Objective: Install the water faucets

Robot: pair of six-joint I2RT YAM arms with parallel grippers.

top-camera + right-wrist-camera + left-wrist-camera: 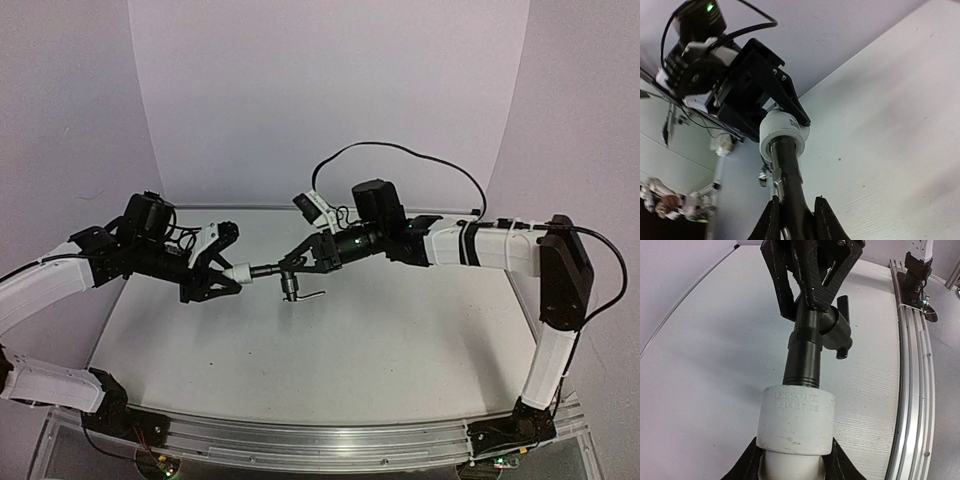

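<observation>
A dark grey faucet [285, 272] hangs in mid-air above the table, its threaded end inside a white plastic fitting [238, 271]. My left gripper [232, 272] is shut on the white fitting [796, 420]. My right gripper [296, 262] is shut on the faucet body [792, 195]. In the left wrist view the faucet [810, 340] runs up from the fitting into the right gripper's fingers [812, 275], with its lever handle to the right. In the right wrist view the fitting [782, 132] sits in the left gripper's fingers [775, 85]. The lever handle [312, 295] points right below the body.
The white table [330, 340] lies below both arms. An aluminium rail [320, 440] runs along its near edge and shows in the left wrist view [912, 390]. A curved white backdrop [330, 100] stands behind. A black cable [400, 155] loops over the right arm.
</observation>
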